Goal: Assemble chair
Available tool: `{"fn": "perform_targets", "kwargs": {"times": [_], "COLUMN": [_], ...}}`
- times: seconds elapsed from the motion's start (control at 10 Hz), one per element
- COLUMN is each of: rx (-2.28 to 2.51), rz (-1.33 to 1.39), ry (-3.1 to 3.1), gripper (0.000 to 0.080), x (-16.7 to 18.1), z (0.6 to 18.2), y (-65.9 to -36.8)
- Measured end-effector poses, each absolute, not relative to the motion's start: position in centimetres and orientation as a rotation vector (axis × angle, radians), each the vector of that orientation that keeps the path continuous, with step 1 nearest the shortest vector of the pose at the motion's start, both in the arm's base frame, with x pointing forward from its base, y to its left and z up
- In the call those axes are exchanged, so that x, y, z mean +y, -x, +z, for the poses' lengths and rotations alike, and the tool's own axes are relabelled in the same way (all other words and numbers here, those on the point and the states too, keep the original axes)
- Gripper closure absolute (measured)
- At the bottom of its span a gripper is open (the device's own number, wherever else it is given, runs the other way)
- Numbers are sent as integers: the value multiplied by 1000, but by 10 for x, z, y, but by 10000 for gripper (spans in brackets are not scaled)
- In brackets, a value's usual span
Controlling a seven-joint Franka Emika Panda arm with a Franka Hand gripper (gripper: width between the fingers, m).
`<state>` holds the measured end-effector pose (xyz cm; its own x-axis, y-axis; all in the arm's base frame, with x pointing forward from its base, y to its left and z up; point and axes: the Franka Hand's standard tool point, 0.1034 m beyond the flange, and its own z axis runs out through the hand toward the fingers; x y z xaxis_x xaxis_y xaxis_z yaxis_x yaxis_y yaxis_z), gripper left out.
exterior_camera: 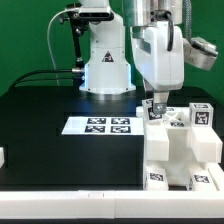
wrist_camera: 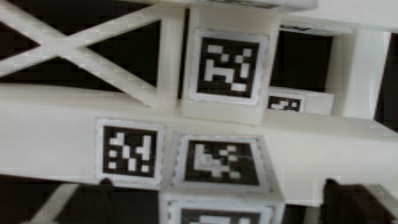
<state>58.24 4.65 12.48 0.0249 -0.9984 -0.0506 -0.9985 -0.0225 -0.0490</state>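
Note:
Several white chair parts with black marker tags are clustered (exterior_camera: pixel 182 148) at the exterior view's right, on the black table. My gripper (exterior_camera: pixel 153 108) hangs straight down over the far left corner of this cluster, fingertips just above or at the parts. In the wrist view, a white cross-braced part (wrist_camera: pixel 80 50) and tagged white blocks (wrist_camera: pixel 226 68) fill the picture. A tagged block (wrist_camera: pixel 217 212) lies between my two dark fingers (wrist_camera: pixel 75 203), with dark gaps on both sides. The gripper (wrist_camera: pixel 214 205) is open and holds nothing.
The marker board (exterior_camera: pixel 105 125) lies flat on the table to the exterior view's left of the parts. A small white part (exterior_camera: pixel 3 156) shows at the left edge. The robot base (exterior_camera: pixel 107 65) stands at the back.

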Motion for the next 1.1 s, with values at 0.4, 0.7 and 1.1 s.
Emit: {"fn": "perform_targets", "kwargs": {"times": [0.4,0.7,1.1], "rx": [1531,1161,349], "rz": [-38,-63,-82], "ry": [2640,2827,3047], "gripper": [151,150,150], "x": [41,41,37], "z": [123,123,122], "y": [-583,-583,-587]}}
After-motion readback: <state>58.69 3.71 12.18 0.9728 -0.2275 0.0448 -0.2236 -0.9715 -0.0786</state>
